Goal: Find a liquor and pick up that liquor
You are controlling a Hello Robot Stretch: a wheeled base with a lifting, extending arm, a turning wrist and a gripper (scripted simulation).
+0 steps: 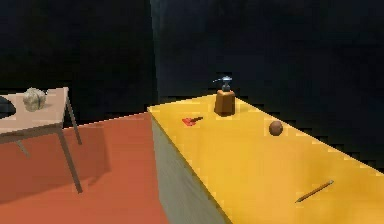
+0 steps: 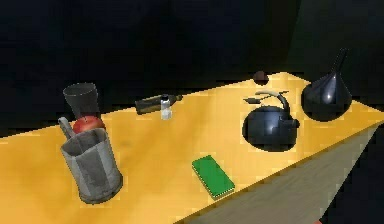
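Note:
In the arm side view a dark bottle [image 2: 157,102] lies on its side near the far edge of a yellow counter [image 2: 150,160]; it may be the liquor. A small pale shaker [image 2: 167,112] stands right beside its neck end. Left of the bottle are a dark cup [image 2: 81,98] and a red round thing [image 2: 89,123].
On the counter in the arm side view sit a grey holder [image 2: 92,163], a green flat block [image 2: 213,175], a black kettle [image 2: 270,127] and a dark vase [image 2: 330,95]. The forward view shows a brown dispenser [image 1: 225,98], a brown ball [image 1: 275,128] and a side table [image 1: 50,112].

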